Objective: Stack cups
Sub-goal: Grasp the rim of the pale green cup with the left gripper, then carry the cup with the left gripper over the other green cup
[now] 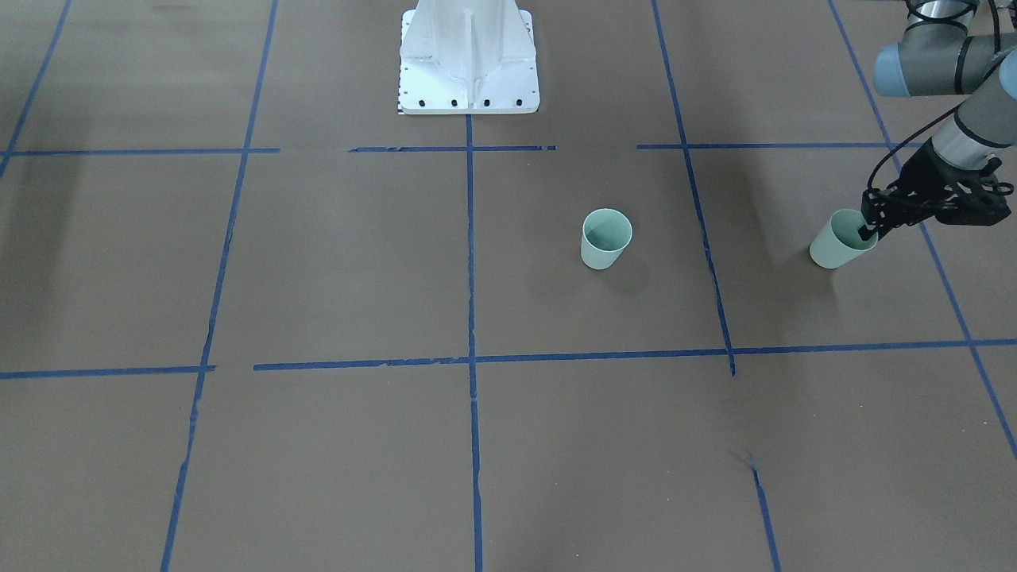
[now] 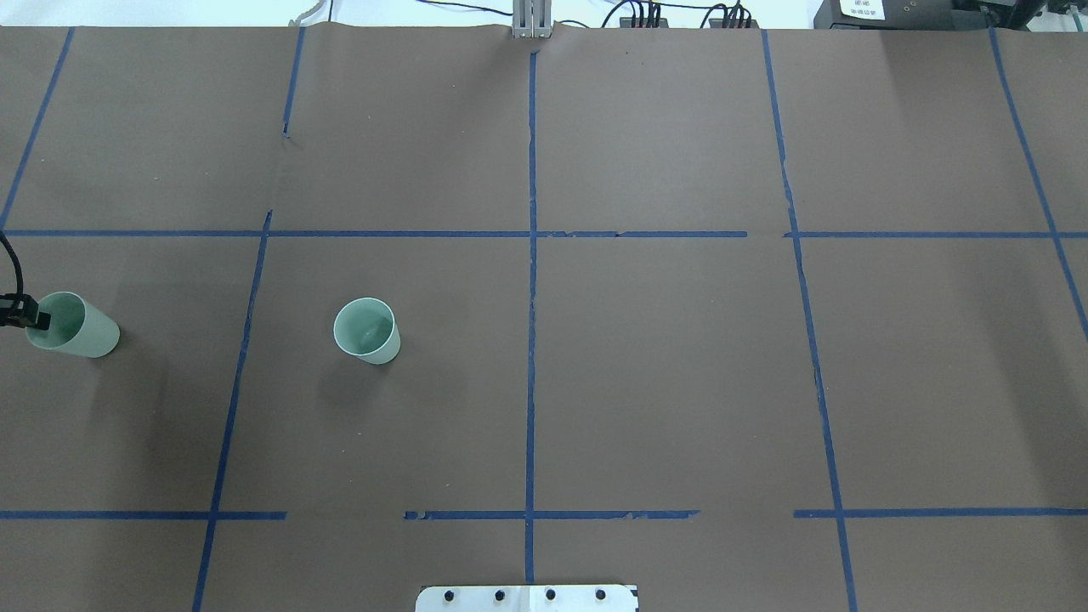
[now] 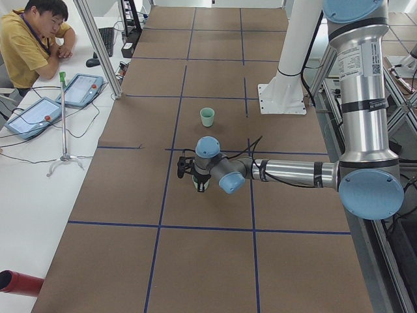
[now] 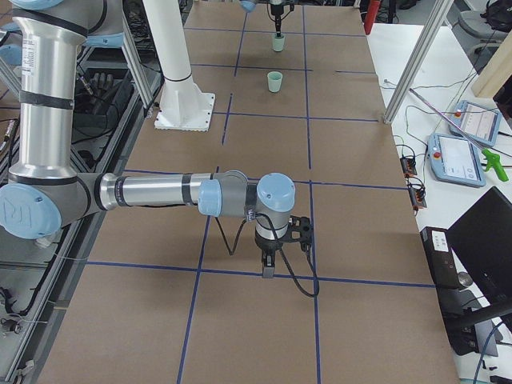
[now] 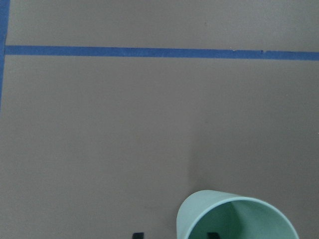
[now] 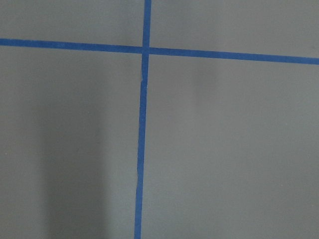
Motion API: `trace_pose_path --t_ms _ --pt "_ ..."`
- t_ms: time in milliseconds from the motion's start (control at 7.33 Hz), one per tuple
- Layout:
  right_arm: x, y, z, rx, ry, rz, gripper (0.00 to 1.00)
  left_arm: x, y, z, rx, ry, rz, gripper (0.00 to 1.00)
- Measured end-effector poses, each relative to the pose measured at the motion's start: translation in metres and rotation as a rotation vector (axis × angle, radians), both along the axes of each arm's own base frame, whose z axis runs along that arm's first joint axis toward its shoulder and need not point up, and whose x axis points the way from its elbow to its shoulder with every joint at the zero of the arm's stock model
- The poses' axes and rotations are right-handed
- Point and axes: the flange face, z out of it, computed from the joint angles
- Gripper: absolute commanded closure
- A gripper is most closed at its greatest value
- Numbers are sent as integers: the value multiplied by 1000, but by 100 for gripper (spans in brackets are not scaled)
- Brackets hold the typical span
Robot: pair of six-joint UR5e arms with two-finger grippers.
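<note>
Two pale mint-green cups stand upright on the brown table. One cup (image 1: 606, 238) (image 2: 367, 330) is alone near the middle, also in the left side view (image 3: 207, 117). The other cup (image 1: 836, 242) (image 2: 75, 326) (image 5: 234, 219) is in the table's left half. My left gripper (image 1: 868, 230) (image 2: 25, 314) is closing at this cup's rim. One dark fingertip (image 5: 137, 234) is outside the wall and the other is inside, with small gaps to the wall. My right gripper (image 4: 268, 268) hangs over bare table far from both cups; I cannot tell if it is open or shut.
The white robot base (image 1: 469, 63) (image 2: 527, 597) stands at the table's near-robot edge. Blue tape lines (image 2: 531, 340) grid the brown surface. An operator (image 3: 36, 32) sits beside tablets (image 3: 78, 90) along the far side.
</note>
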Motion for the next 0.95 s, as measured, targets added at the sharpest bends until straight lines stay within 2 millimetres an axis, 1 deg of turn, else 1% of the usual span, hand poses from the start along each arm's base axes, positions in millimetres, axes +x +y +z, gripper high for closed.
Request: trace_pose_path --t_ms 273,409,545,682,818,955 --pt "0 0 0 0 0 1 0 0 -2 -11 20 8 -4 100" --pt "0 0 0 0 0 1 0 -1 -4 -26 39 17 -9 100" --pt "0 0 0 0 0 1 0 -2 -5 -50 46 19 -14 100" --pt "0 0 0 0 0 1 0 -3 -6 -80 33 13 -19 100" --pt "0 0 0 0 0 0 0 -2 -9 -114 7 7 -32 100" --pt "0 0 0 0 0 0 0 5 -19 -154 -34 8 -58 100"
